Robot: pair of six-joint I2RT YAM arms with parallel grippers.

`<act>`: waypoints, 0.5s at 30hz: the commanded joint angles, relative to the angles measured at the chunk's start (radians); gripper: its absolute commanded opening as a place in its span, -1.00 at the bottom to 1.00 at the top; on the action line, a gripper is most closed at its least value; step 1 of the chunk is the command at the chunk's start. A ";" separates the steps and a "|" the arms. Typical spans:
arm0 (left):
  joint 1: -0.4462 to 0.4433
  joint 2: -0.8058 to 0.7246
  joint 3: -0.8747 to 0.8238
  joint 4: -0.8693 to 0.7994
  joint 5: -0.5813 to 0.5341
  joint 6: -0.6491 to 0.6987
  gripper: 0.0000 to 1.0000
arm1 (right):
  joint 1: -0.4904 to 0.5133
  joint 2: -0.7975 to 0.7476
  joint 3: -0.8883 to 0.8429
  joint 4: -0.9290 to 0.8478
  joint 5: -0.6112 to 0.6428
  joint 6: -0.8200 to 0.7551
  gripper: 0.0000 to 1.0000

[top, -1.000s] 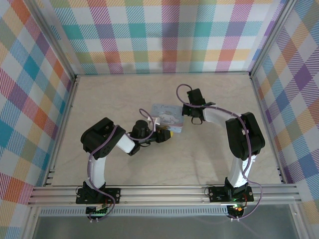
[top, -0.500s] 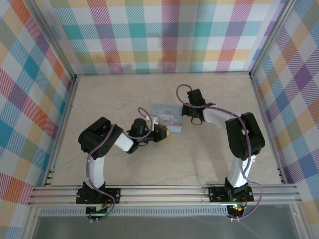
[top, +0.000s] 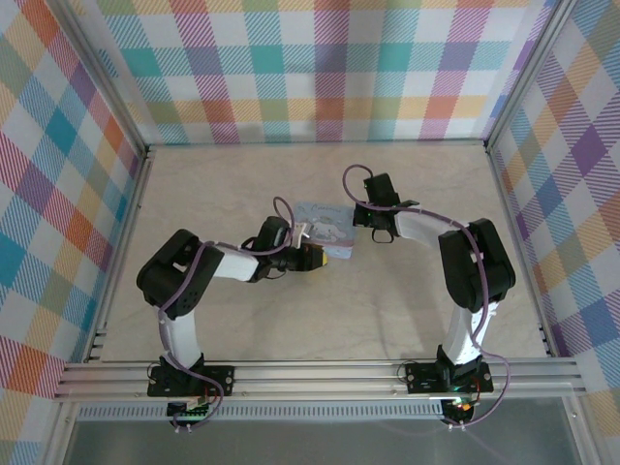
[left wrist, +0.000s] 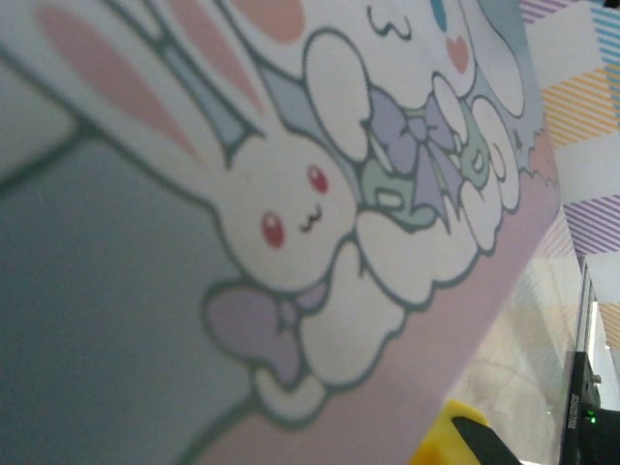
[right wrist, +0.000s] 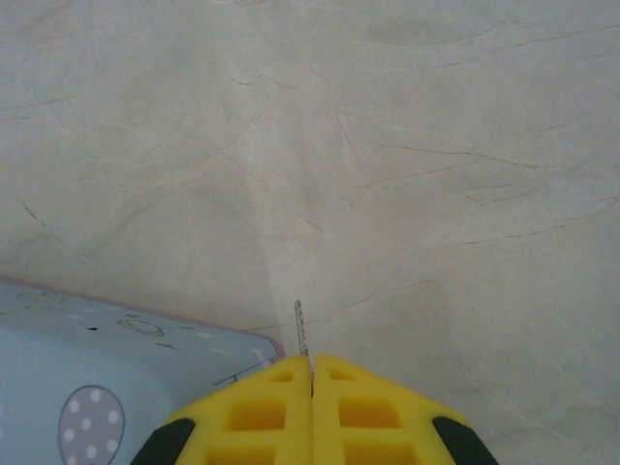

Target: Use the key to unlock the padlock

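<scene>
Over the last second the left arm has sunk and stretched out. In the overhead view its elbow has swung toward the left wall and the forearm now lies long and low over the pale marbled counter (top: 387,300). The left hand (top: 325,259) has stayed at the near edge of the pale blue rectangular tin printed with cartoon rabbits (top: 325,225). Its wrist camera sits so close that the tin's printed face looms across the view, with one yellow fingertip (left wrist: 444,441) poking in at the bottom. I cannot tell how far apart the left hand's fingers stand, nor whether the padlock is between them. The padlock is too small or too hidden to see, though the hand's position suggests it lies by that near edge of the tin. The right arm has not moved. The right hand (right wrist: 311,373) hangs just off a corner of the tin, its yellow fingers pressed fully together on the thin metal key (right wrist: 298,325), whose tip sticks out ahead over bare counter. My reading is that the left side has just settled in to hold or brace the lock, while the key is gripped and ready but not yet brought over. Lining its tip up with the keyhole will need the lock held steady.
</scene>
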 commanded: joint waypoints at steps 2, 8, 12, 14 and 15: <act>0.013 -0.071 0.074 -0.276 0.033 -0.007 -0.85 | -0.016 -0.104 -0.013 -0.029 -0.040 -0.028 -1.00; 0.013 -0.088 0.157 -0.336 0.051 -0.104 -0.85 | -0.024 -0.277 -0.126 -0.038 -0.085 -0.016 -1.00; 0.007 -0.082 0.185 -0.306 0.043 -0.180 -0.85 | -0.033 -0.424 -0.226 -0.028 -0.148 0.013 -1.00; 0.003 -0.074 0.190 -0.274 0.038 -0.215 -0.85 | -0.038 -0.500 -0.277 -0.014 -0.192 0.030 -1.00; 0.002 -0.069 0.195 -0.265 0.031 -0.233 -0.86 | -0.039 -0.543 -0.305 -0.006 -0.222 0.045 -1.00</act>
